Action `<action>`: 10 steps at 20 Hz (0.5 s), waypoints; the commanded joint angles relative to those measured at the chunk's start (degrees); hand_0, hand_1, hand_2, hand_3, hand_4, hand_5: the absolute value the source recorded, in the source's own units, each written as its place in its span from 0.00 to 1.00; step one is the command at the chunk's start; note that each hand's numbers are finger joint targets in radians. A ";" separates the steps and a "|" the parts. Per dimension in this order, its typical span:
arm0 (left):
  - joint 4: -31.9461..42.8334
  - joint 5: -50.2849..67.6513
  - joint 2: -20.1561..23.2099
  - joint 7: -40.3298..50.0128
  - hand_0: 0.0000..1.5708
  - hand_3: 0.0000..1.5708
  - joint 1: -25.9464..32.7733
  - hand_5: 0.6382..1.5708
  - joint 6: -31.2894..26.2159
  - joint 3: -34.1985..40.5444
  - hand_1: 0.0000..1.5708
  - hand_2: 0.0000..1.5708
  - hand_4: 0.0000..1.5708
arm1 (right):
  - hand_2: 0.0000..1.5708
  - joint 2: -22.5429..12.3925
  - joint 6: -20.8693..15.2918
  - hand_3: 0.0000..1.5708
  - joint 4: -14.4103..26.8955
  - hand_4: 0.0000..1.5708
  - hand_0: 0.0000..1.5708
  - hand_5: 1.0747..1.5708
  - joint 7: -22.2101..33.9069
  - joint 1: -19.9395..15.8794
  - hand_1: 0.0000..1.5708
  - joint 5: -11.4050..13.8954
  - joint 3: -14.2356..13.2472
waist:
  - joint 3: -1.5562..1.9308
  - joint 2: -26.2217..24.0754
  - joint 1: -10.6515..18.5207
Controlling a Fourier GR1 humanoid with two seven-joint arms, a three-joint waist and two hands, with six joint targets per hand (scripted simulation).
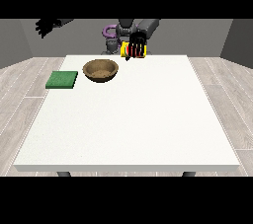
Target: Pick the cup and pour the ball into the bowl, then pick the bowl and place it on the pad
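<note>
Grey walls and a pale plank floor surround a large white worktop (128, 119). On its far left part lies a flat green pad (62, 79), square to the edge. Just beside it, toward the centre, stands a brown wooden bowl (101, 69), upright, not touching the pad. The hand at the view's right (138, 46) is raised above the far edge of the worktop, up and to the right of the bowl, its black fingers curled round a yellow and red cup (134, 50) that lies tipped on its side. The ball cannot be made out. The hand at the view's left (48, 25) hangs high beyond the worktop's left corner, well apart from everything; whether its fingers are spread or closed cannot be told.
</note>
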 commanded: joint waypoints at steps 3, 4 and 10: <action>-1.72 -6.84 -2.18 15.25 0.51 0.78 -3.50 1.00 -6.87 -6.74 0.51 1.00 0.58 | 0.00 1.02 1.95 0.00 0.13 0.42 0.00 0.98 0.63 -2.58 0.00 -0.24 2.23 | -0.08 0.67 -4.65; -4.95 -6.90 -2.19 16.50 0.42 0.76 -1.19 1.00 -9.75 -10.97 0.42 1.00 0.56 | 0.00 0.33 -0.23 0.00 2.41 0.42 0.00 0.98 1.76 -4.36 0.00 0.69 1.73 | -0.07 -0.88 -2.95; -10.56 -9.51 -2.23 17.47 0.00 0.88 -5.78 1.00 -21.54 -17.58 0.00 0.67 0.47 | 0.00 -0.83 1.91 0.00 6.33 0.42 0.00 0.98 -2.12 -6.39 0.00 1.31 1.09 | -0.04 3.46 -2.67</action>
